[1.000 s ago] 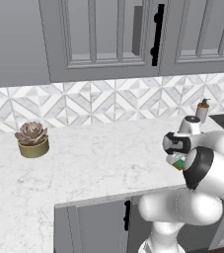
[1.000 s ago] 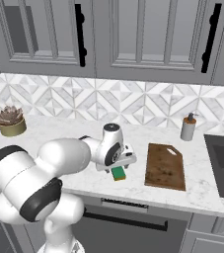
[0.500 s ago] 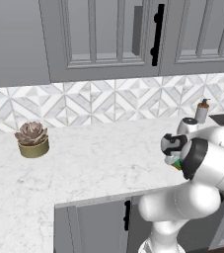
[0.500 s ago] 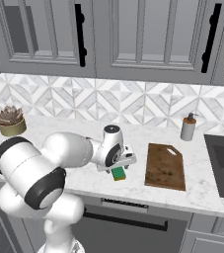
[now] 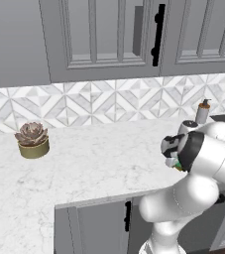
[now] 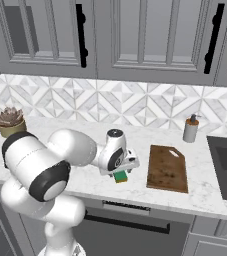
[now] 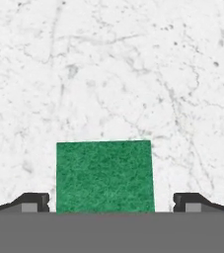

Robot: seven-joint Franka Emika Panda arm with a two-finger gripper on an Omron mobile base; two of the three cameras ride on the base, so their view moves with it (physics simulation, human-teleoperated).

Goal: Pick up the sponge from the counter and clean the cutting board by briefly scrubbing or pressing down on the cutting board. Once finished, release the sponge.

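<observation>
Sponges: we count one small flat rectangular green-topped sponge [image 7: 103, 175].
Cutting boards: we count one flat dark brown wooden board [image 6: 168, 168].
Potted plants: we see one pinkish succulent in a round olive pot [image 5: 32, 140].
Dispensers: we see one grey pump bottle [image 6: 190, 129].
Counters: we count one white marble-look worktop [image 5: 84, 163].

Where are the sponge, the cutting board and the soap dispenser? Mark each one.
sponge [image 7: 103, 175], hand view, middle of its green top.
cutting board [image 6: 168, 168], right base view, centre of the brown face.
soap dispenser [image 6: 190, 131], right base view, on its body.
</observation>
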